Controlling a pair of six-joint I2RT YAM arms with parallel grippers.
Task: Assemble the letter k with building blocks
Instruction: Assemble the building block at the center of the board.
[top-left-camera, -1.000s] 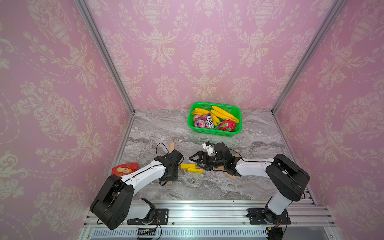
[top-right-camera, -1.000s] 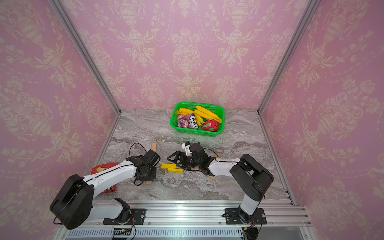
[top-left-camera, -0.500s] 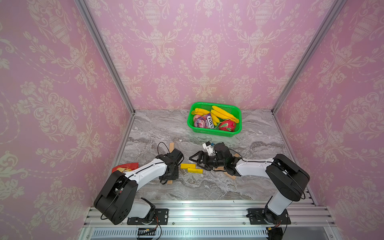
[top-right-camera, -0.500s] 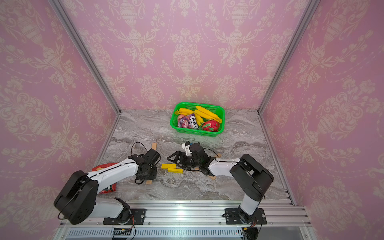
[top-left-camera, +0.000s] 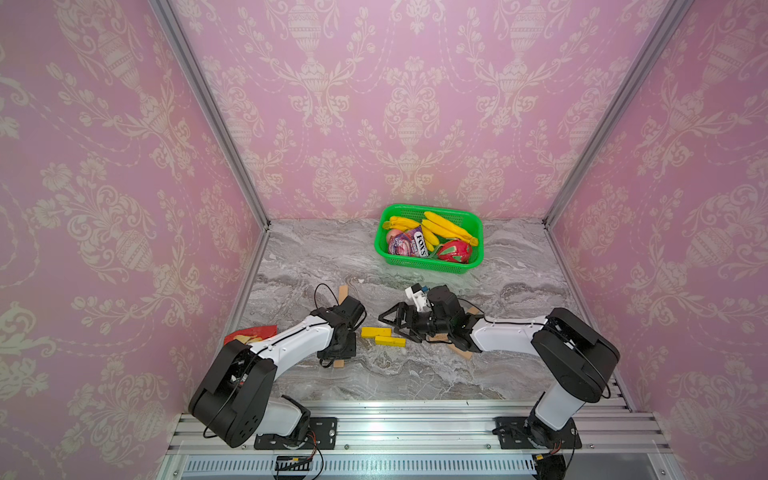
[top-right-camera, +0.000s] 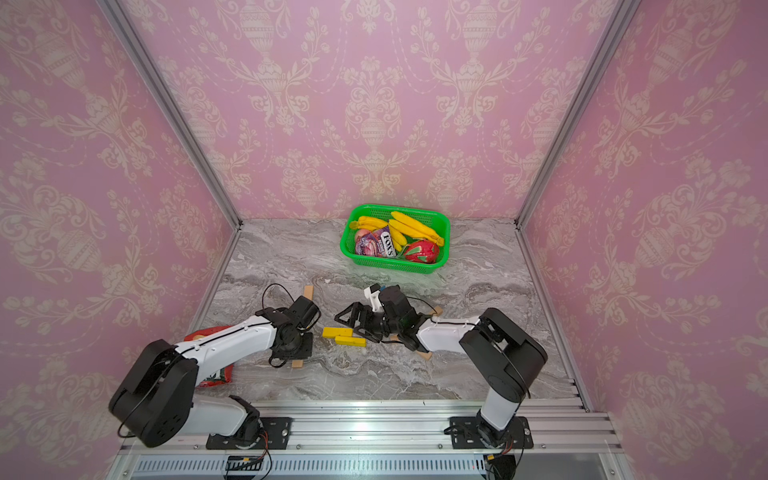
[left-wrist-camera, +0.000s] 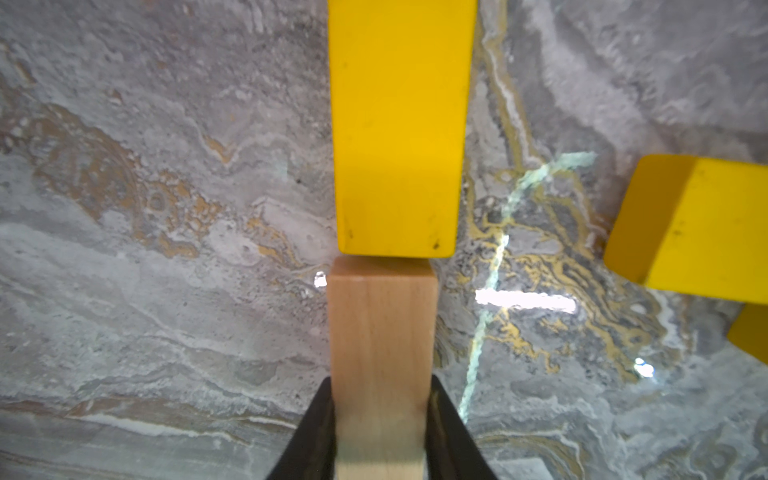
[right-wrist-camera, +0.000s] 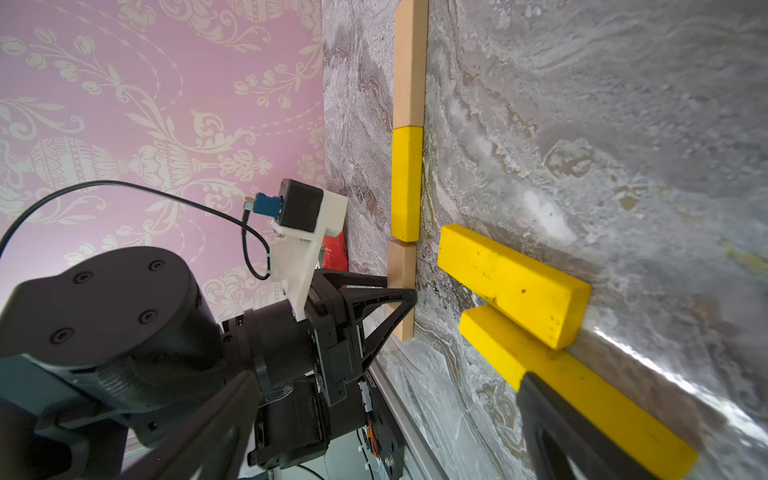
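While left gripper (left-wrist-camera: 380, 388) clamps a tan bar (left-wrist-camera: 382, 324) end-on against the yellow stem bar (left-wrist-camera: 399, 124), stem-laying is in hand. Right gripper (top-left-camera: 390, 325): jaws spread, empty, held above the table near a loose yellow bar (right-wrist-camera: 602, 399); next, slant it.

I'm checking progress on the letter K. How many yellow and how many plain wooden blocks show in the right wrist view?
Yellow blocks: 3
Wooden blocks: 2
Total: 5
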